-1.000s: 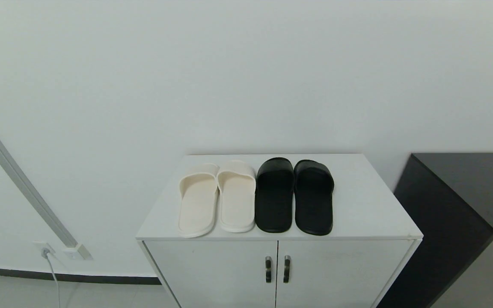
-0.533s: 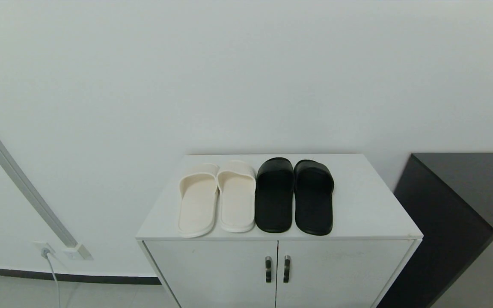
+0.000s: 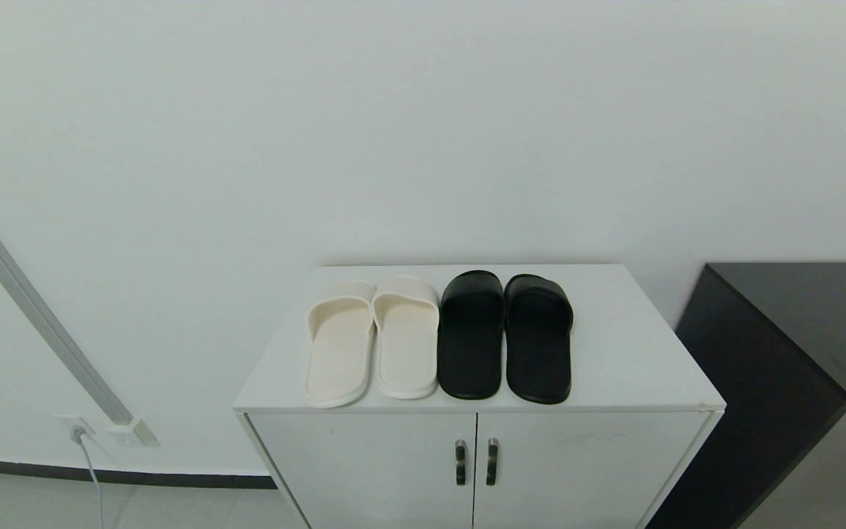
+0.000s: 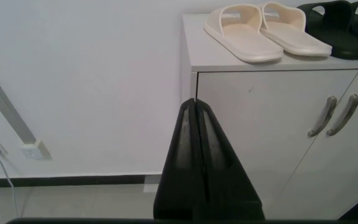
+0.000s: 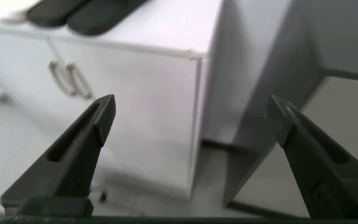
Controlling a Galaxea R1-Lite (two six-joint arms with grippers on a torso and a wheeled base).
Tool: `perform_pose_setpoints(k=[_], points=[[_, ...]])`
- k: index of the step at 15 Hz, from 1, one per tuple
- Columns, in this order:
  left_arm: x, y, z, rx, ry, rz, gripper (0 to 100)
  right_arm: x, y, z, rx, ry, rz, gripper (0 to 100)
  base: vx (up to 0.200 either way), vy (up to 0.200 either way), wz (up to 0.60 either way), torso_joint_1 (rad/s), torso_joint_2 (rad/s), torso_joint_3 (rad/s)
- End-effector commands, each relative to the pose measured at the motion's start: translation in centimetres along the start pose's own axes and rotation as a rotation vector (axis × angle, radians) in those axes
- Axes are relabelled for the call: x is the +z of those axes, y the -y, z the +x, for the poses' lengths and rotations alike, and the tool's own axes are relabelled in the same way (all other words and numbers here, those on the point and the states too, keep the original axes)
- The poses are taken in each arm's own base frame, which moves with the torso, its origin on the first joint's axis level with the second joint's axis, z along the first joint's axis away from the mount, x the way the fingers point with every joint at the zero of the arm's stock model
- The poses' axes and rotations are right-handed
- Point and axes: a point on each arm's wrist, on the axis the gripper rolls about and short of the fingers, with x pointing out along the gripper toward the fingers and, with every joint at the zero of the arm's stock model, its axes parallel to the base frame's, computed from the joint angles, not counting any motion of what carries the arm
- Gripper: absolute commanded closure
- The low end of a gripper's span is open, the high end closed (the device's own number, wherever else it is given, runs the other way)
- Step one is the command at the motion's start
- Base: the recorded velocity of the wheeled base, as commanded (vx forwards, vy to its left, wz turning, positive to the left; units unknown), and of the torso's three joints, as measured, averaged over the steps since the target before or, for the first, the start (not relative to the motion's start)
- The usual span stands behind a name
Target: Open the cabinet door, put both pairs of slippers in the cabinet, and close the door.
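Change: nothing's moved, I'm idling.
Left gripper (image 4: 196, 102): pressed together, cabinet (image 4: 253, 93) just ahead.
Right gripper (image 5: 192, 101): spread, I reckon readied for handles (image 5: 67, 78).

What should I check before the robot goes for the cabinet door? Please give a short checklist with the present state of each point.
1. Cabinet doors both shut, as a start: ok.
2. Door handles free, nothing in front of them: ok.
3. White slippers and black slippers lying on the cabinet top: ok.
4. Right gripper open and empty: ok.
5. Left gripper shut and empty: ok.
6. Free room behind the doors: cannot tell, they hide it.
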Motion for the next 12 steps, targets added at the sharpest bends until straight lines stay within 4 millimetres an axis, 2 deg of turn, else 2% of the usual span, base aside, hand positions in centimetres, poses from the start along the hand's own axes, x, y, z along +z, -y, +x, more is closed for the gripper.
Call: perform_pose_setpoints(k=[1,3,5,8,10,12], points=[[0.0,0.0,0.0,0.000,-0.001,0.002,100,2.2,0.2,5.3,0.167,-0.185,0.010,0,0.000,0.000,0.00,0.000,0.00,0.000],[0.0,0.0,0.0,0.001,-0.001,0.001,100,4.8,-0.8,8.6,0.253,-0.175,0.040,0,0.000,0.000,0.00,0.000,0.00,0.000],[0.0,0.0,0.0,0.000,-0.001,0.001,100,7.0,-3.2,11.3,0.248,-0.165,0.078,0,0.000,0.000,0.00,0.000,0.00,0.000],[0.0,0.0,0.0,-0.002,-0.001,0.001,100,8.7,-6.7,13.5,0.253,-0.155,0.084,0,0.000,0.000,0.00,0.000,0.00,0.000],[0.0,0.0,0.0,-0.002,-0.003,0.001,100,10.2,-10.6,15.9,0.236,-0.161,0.115,0,0.000,0.000,0.00,0.000,0.00,0.000],[0.0,0.0,0.0,0.000,-0.001,0.001,100,10.5,-13.6,18.3,0.177,-0.162,0.116,0,0.000,0.000,0.00,0.000,0.00,0.000]])
